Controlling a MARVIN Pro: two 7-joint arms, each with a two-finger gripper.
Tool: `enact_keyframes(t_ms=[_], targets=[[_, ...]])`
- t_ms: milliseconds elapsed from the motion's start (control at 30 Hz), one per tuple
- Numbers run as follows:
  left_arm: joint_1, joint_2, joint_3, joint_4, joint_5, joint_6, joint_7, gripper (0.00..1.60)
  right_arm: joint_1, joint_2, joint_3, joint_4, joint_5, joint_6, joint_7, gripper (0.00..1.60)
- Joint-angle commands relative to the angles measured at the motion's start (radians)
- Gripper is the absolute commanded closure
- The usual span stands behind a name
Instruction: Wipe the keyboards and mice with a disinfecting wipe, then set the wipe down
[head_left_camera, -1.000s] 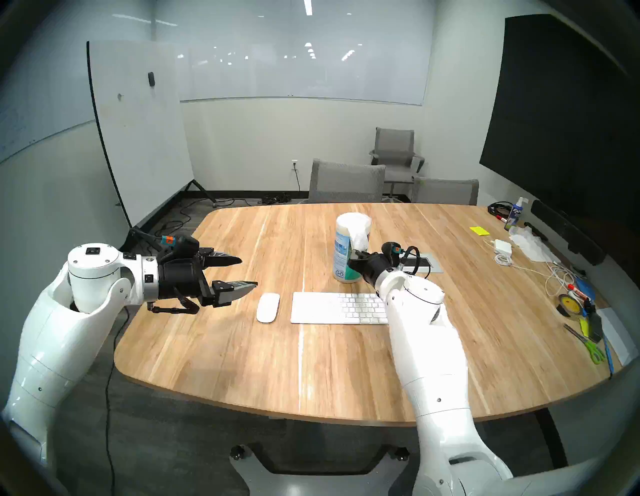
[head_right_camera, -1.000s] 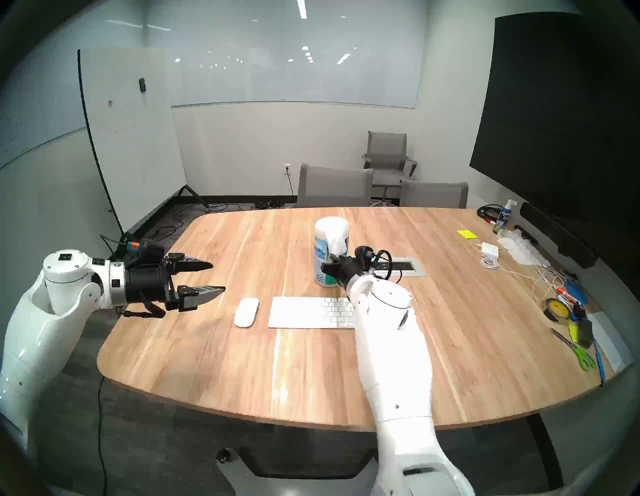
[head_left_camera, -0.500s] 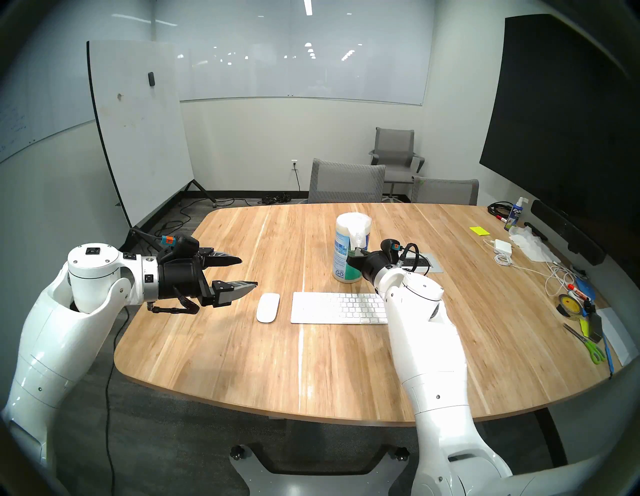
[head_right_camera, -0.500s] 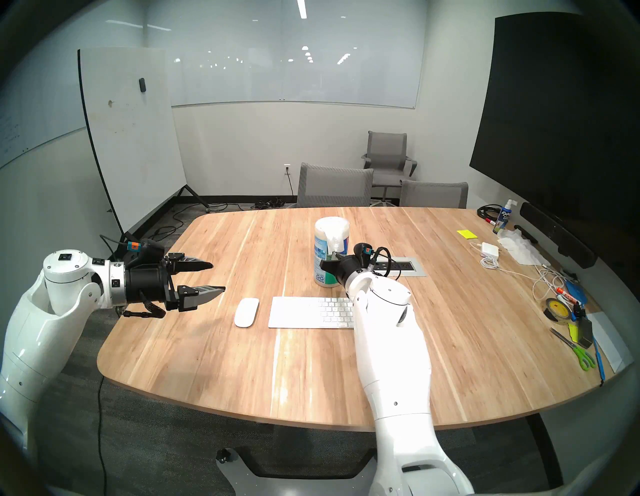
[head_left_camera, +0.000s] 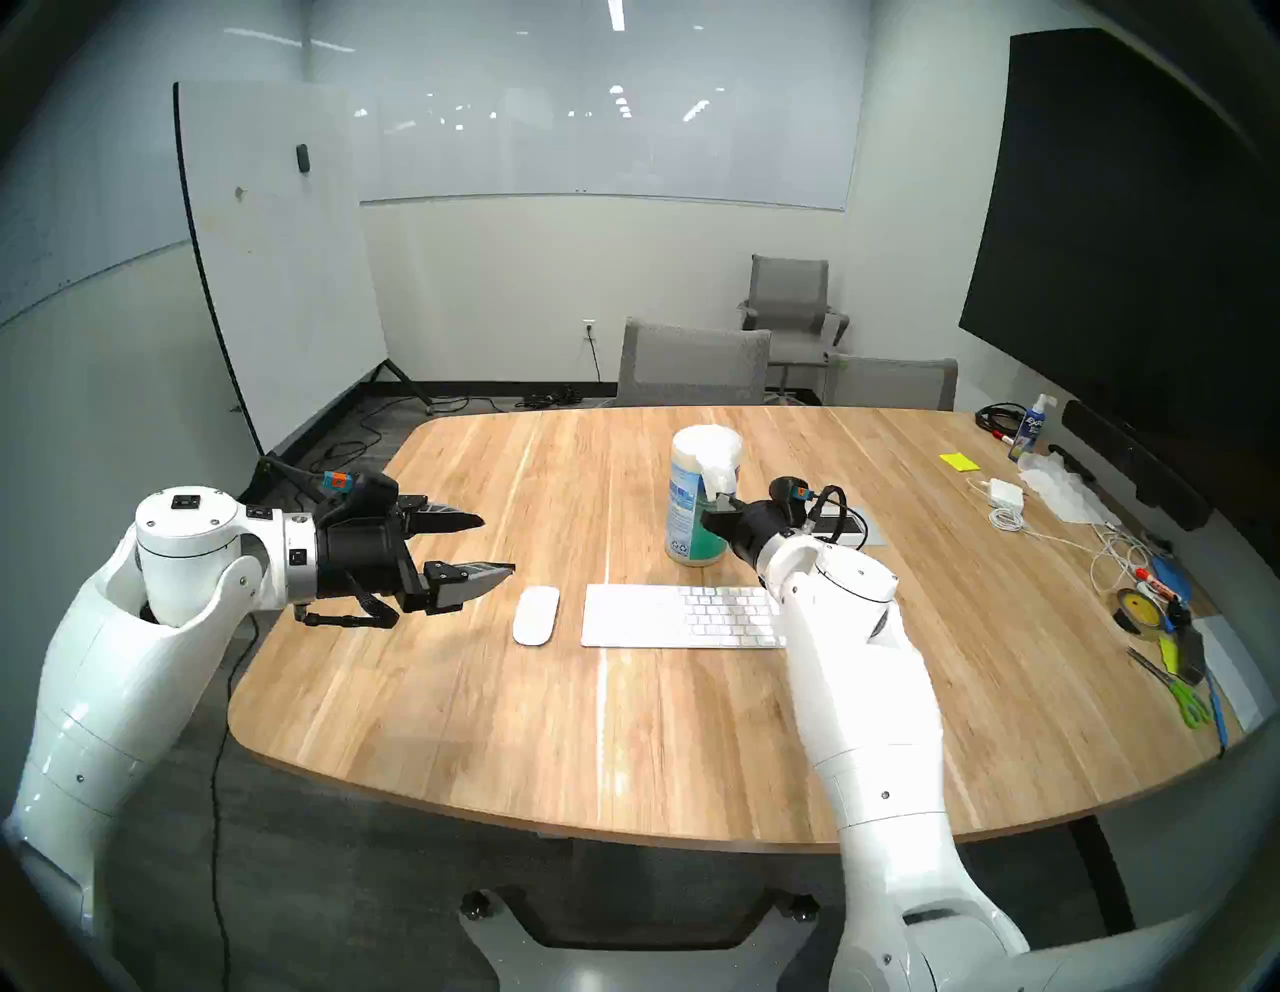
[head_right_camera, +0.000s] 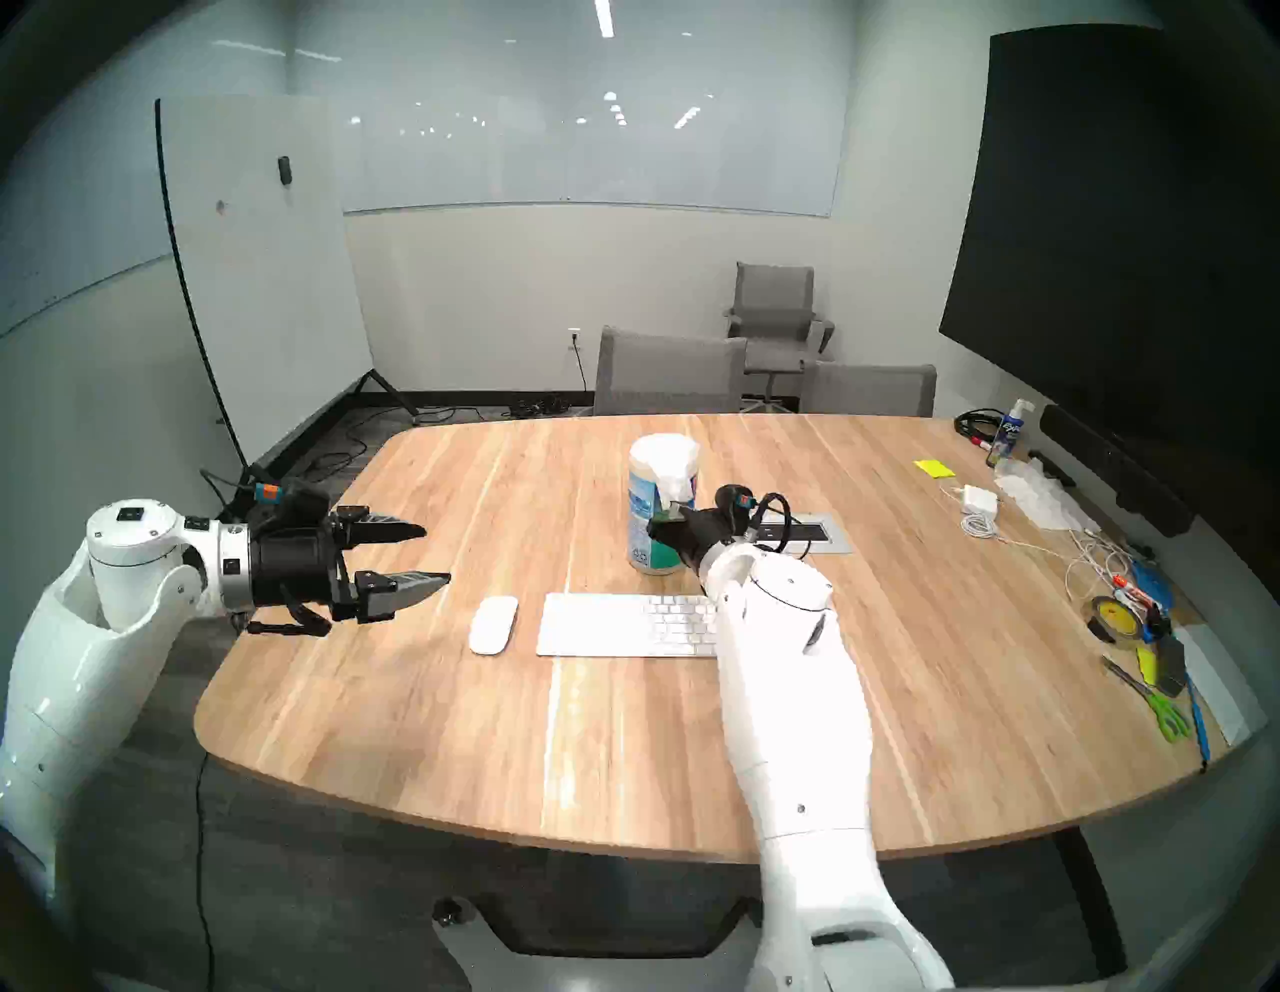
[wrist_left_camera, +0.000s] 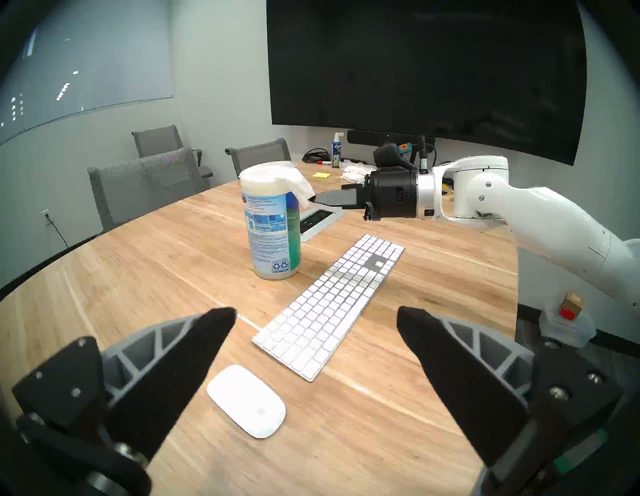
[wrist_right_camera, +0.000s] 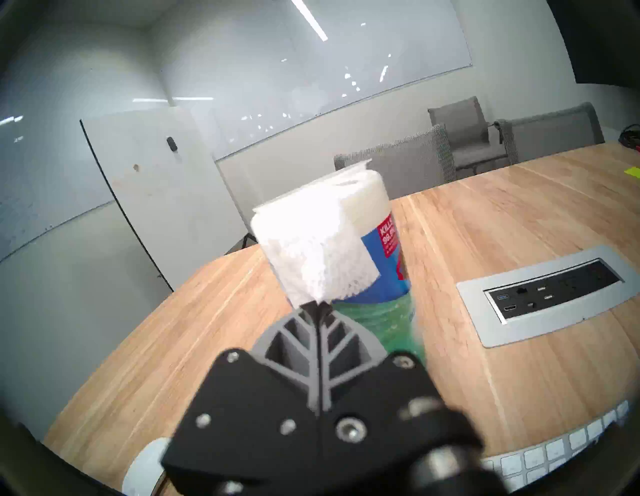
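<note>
Closed now: right gripper (wrist_right_camera: 317, 304) has gone from spread to pinched on the wipe (wrist_right_camera: 311, 249) hanging from the canister (wrist_left_camera: 272, 221), and it's nudged off to the side.

Wipe is right at the fingertips, its tail clamped, the rest still draped from the canister top. I'd pull up and away slowly so the sheet tears free without tipping the canister, which nothing is bracing. Left gripper (wrist_left_camera: 315, 346) hasn't budged, jaws wide, holding nothing. Mouse (wrist_left_camera: 247, 400) sits just below and ahead of it, keyboard (wrist_left_camera: 332, 304) stretches further ahead; both on the table (wrist_left_camera: 138, 263), unwiped so far.
</note>
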Motion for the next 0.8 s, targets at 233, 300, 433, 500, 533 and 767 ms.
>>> enact_keyframes(t_ms=[233,300,433,500,533,767], targets=[[-0.002,0.002,-0.007,-0.006,-0.003,-0.001,-0.002,0.0,-0.025,0.034,0.031,-0.212,0.062,0.084,0.101,1.6],[-0.002,0.002,-0.007,-0.006,-0.003,-0.001,-0.002,0.0,-0.028,0.038,0.036,-0.233,0.07,0.099,0.113,1.6],[-0.002,0.002,-0.007,-0.007,-0.003,-0.001,-0.002,0.0,-0.035,0.044,0.046,-0.271,0.086,0.131,0.136,1.6],[-0.002,0.002,-0.007,-0.007,-0.003,-0.001,-0.002,0.0,-0.042,0.044,0.05,-0.293,0.09,0.149,0.14,1.6],[-0.002,0.002,-0.007,-0.007,-0.003,-0.001,-0.002,0.0,-0.052,0.043,0.053,-0.315,0.091,0.166,0.137,1.6],[-0.002,0.002,-0.008,-0.007,-0.003,-0.001,-0.002,0.0,-0.056,0.041,0.069,-0.36,0.106,0.208,0.149,1.6]])
